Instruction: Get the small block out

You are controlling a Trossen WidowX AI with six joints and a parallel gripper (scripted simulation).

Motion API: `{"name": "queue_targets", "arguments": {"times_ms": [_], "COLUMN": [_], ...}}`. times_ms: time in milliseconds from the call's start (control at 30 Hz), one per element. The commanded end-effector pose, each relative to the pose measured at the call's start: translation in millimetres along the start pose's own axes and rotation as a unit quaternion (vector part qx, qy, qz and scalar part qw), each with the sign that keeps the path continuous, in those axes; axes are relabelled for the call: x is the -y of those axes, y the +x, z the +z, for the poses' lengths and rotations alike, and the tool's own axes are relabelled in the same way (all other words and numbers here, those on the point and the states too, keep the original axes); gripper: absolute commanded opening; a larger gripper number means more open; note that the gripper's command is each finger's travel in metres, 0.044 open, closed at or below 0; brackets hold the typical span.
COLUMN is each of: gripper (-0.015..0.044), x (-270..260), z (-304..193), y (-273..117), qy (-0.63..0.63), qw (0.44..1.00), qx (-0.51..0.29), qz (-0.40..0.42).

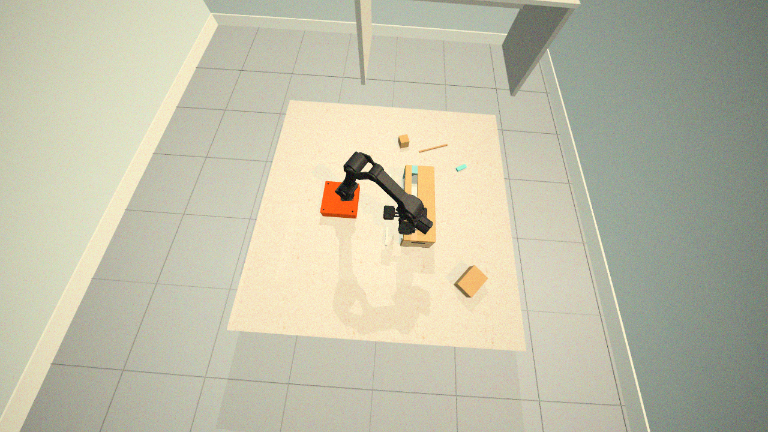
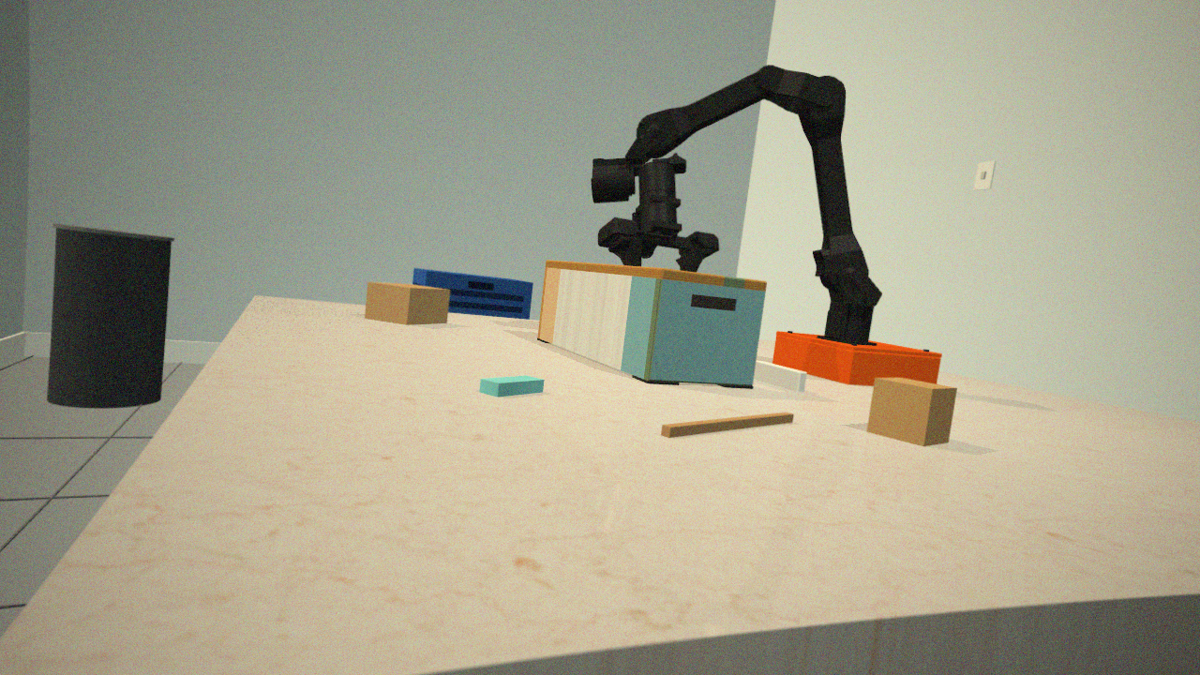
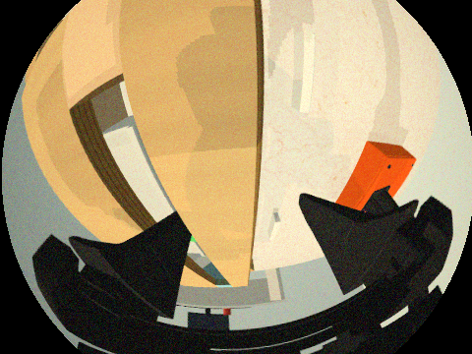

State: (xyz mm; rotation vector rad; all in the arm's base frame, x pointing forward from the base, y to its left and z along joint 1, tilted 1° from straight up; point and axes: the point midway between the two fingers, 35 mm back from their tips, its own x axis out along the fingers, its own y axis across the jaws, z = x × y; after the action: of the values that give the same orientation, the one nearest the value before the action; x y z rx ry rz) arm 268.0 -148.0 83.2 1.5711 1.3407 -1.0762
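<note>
A black robot arm's two-fingered gripper (image 2: pixel 658 251) hangs low over the long tan-topped box with teal end wall (image 2: pixel 700 336), its jaws spread wide and empty, straddling the box's top edge. In the wrist view, a sliver of green, apparently the small block (image 3: pixel 195 239), shows inside the box at seven o'clock. The arm's orange square base (image 1: pixel 339 200) sits at nine o'clock from the box.
</note>
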Motion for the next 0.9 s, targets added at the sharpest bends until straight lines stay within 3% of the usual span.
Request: {"name": "queue_targets", "arguments": {"times_ms": [0,867], "gripper": [0.04,0.04], "x": [1.2,-0.2], "z": [2.2,-33.4], "y": [8.8,24.8], "qy": [0.003,0.001], "qw": [1.0,1.0], "qx": [-0.002,-0.003], "qz": [-0.004,-0.001]}}
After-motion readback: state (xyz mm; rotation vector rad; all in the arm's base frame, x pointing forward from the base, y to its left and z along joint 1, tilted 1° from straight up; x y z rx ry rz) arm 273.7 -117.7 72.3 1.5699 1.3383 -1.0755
